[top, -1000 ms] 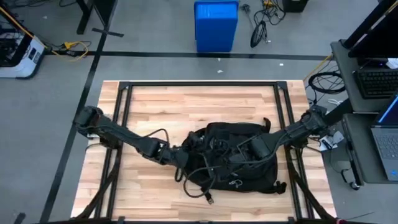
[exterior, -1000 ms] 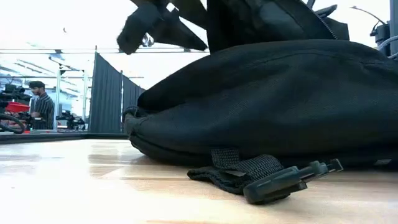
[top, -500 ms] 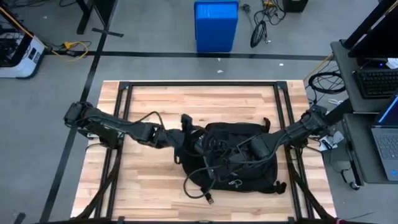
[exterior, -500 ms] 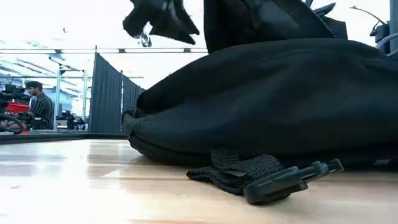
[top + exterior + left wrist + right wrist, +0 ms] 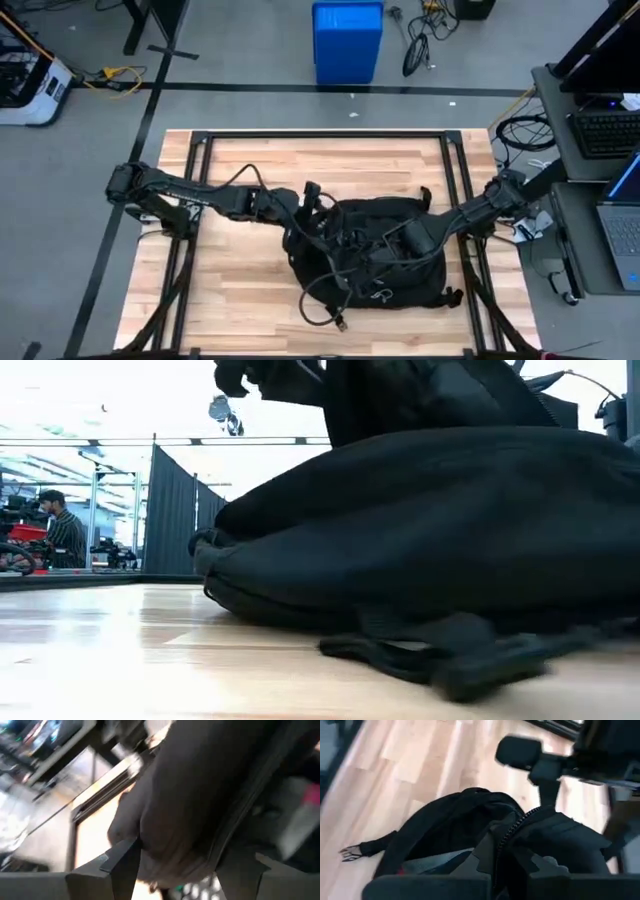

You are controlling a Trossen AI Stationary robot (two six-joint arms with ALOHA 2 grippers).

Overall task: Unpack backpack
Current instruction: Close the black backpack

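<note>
left arm (image 5: 200,197): reaches inward, fingers spread | right arm (image 5: 470,212): reaches inward (fingers pinched together)

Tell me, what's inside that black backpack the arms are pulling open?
Through the opening of the backpack, the right wrist view shows something pale grey with a bit of red. What it is cannot be told; the fabric covers the rest.

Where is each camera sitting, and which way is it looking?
High view: above the table, looking straight down on the backpack and both arms.
Low view: at table-top height, looking level across; backpack fills it, dark arm parts above.
Left wrist view: on the left arm, its fingers against black fabric.
Right wrist view: on the right arm, right pincer at the zipper edge.
All four show the backpack.
</note>
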